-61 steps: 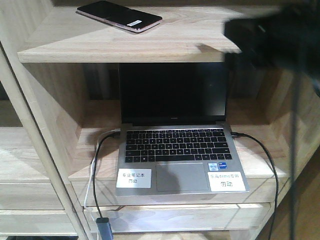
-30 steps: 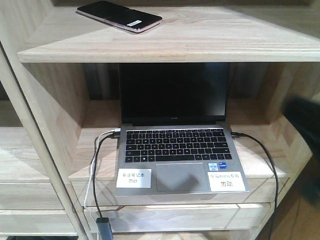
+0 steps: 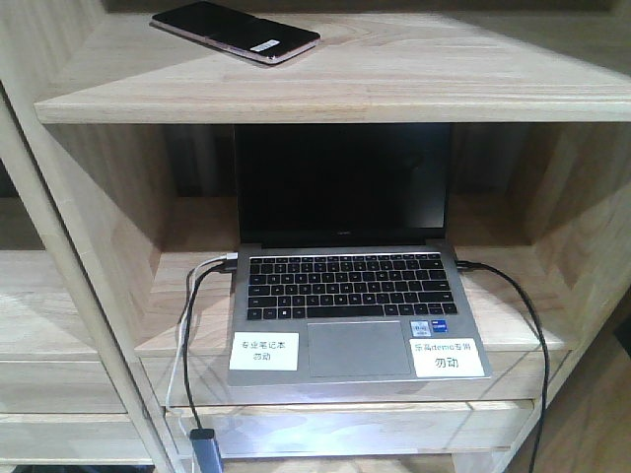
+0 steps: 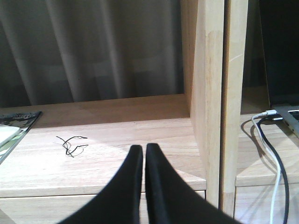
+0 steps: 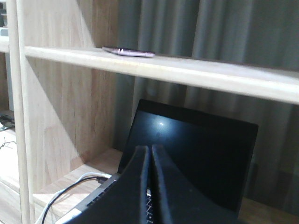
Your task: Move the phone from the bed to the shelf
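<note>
The phone (image 3: 237,32), a glossy black slab with a pinkish-gold rim and a small white sticker, lies flat on the pale oak shelf (image 3: 394,74) at the upper left. From the right wrist view the phone (image 5: 128,52) shows edge-on atop the shelf board (image 5: 187,70). My right gripper (image 5: 150,148) is shut and empty, below the shelf and in front of the laptop. My left gripper (image 4: 144,147) is shut and empty over a lower board in the neighbouring left compartment. Neither gripper shows in the front view. The bed is out of view.
An open silver laptop (image 3: 345,286) with black screen sits in the compartment under the shelf, with cables (image 3: 192,325) plugged in on both sides. A wooden upright (image 4: 210,93) divides the compartments. A small black wire tangle (image 4: 71,143) lies on the left board. Grey curtains hang behind.
The dark blurred right arm at the upper right of the front view dropped down the right edge and has left that view. The phone has stayed still on the shelf.
</note>
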Motion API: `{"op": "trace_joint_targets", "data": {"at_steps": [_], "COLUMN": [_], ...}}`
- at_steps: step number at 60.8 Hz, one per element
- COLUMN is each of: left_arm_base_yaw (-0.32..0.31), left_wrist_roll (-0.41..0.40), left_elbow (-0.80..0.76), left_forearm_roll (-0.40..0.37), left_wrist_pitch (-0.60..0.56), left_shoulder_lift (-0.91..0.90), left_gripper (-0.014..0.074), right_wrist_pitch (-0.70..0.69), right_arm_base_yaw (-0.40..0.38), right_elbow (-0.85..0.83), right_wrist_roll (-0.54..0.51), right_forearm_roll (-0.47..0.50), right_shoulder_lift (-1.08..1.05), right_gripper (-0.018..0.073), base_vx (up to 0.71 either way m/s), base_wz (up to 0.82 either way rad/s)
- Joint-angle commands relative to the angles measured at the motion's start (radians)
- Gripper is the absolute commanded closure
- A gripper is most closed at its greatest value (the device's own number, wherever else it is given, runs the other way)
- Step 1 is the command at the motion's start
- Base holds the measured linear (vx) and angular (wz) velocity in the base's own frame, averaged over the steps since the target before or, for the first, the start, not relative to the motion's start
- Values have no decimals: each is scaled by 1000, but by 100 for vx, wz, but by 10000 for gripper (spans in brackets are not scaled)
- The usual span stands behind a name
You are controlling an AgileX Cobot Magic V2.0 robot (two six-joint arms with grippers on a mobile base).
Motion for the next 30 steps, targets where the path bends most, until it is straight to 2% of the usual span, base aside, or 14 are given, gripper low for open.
{"op": "trace_joint_targets", "data": {"at_steps": [1,30], "left_arm_base_yaw": [1,1], "left_wrist_roll": [-6,-6], "left_elbow": [-23,-23], "left_forearm_roll": [-9,-9], "left_wrist_pitch": [-72,-72], "left_shoulder_lift": [-7,-7], "left_gripper": [595,595], "right_wrist_pitch": [-45,-46], "right_arm_base_yaw": [-8,-8], "right_elbow": [-26,-26], "right_wrist_roll": [-5,-5], "right_forearm_roll": [28,56], "right_shoulder_lift": [6,6], "right_gripper": [569,569], "base_vx": [0,0], "base_wz": [0,0]}}
